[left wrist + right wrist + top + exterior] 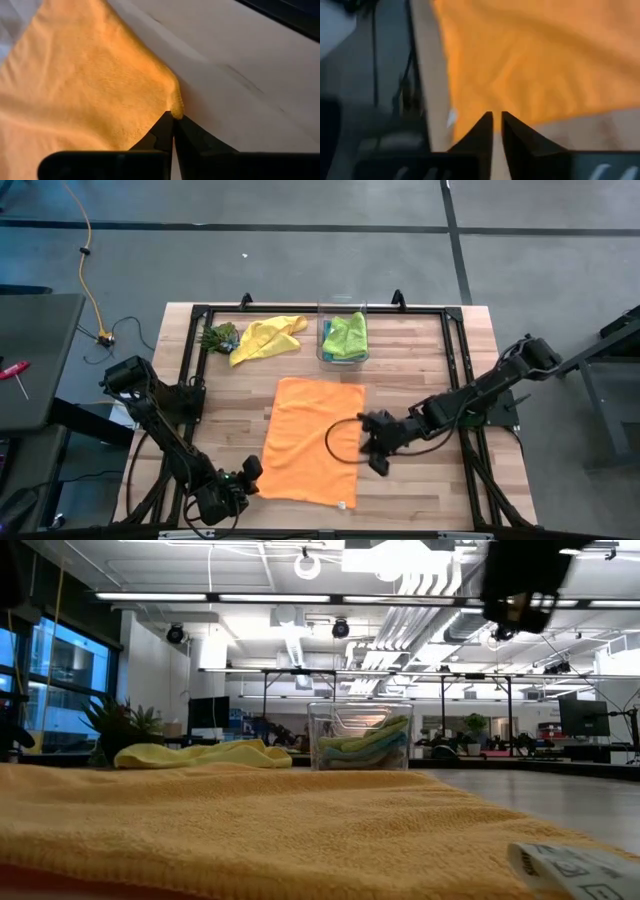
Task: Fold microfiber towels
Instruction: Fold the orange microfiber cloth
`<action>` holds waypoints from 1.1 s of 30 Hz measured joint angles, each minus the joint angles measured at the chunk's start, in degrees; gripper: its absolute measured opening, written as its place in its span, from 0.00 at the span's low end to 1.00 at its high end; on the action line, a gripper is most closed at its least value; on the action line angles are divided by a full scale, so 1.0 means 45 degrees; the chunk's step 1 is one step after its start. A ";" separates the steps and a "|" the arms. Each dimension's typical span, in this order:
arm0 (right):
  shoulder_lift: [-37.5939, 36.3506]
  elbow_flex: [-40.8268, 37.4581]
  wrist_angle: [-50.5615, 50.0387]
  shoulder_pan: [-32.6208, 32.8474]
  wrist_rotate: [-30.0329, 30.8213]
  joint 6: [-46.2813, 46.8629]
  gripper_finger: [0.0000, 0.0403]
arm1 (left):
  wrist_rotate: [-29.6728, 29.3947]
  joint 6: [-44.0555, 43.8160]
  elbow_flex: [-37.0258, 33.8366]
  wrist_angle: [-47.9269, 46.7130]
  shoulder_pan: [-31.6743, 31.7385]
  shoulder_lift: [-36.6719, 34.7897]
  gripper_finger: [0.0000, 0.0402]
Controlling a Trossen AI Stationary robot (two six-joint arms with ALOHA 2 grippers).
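An orange towel (pixel 315 438) lies spread flat in the middle of the wooden table (pixel 430 370), its white tag (pixel 575 865) at the near right corner. My left gripper (pixel 248 474) is shut on the towel's near left corner. My right gripper (pixel 378 460) hangs above the towel's right edge, well clear of it, its fingers (pixel 485 125) nearly together with only a thin slit and nothing between them. A yellow towel (pixel 265 337) lies crumpled at the far left. A lime green towel (pixel 346 333) rests in the clear box (pixel 360 735) on top of a teal one. My left gripper pinches the orange towel's near left corner (pixel 175 106) between its two fingertips. The fingers slant down at it from the table's near left side. The corner is drawn up into a small peak, and the rest of the towel lies on the table.
A small green leafy clump (pixel 218 337) sits beside the yellow towel at the far left. A black frame (pixel 300 308) runs around the table's edges. Bare wood shows to the right of the orange towel and along the near edge.
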 joint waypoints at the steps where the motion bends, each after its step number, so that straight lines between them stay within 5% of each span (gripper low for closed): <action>1: 0.0165 0.0004 0.0018 0.0203 -0.0454 0.0015 0.08 | 0.0117 -0.0046 0.0000 0.0000 0.0028 0.0000 0.00; 6: 0.1670 0.0068 0.0613 0.1366 -0.2010 -0.0246 0.30 | 0.0259 -0.0094 0.0000 0.0029 0.0029 0.0000 0.00; 11: 0.3800 0.2227 0.0019 0.2088 -0.2428 -0.2223 0.44 | 0.0391 -0.0395 0.0000 0.0050 0.0034 0.0000 0.00; 23: 0.8816 0.8093 -0.3644 0.3047 -0.0486 -0.5979 0.45 | 0.1127 -0.1305 -0.0005 0.0102 0.0029 0.0000 0.00; 33: 0.9999 0.9145 -0.5018 0.3116 0.0128 -0.5757 0.36 | 0.1140 -0.1331 -0.0005 0.0102 0.0024 0.0000 0.00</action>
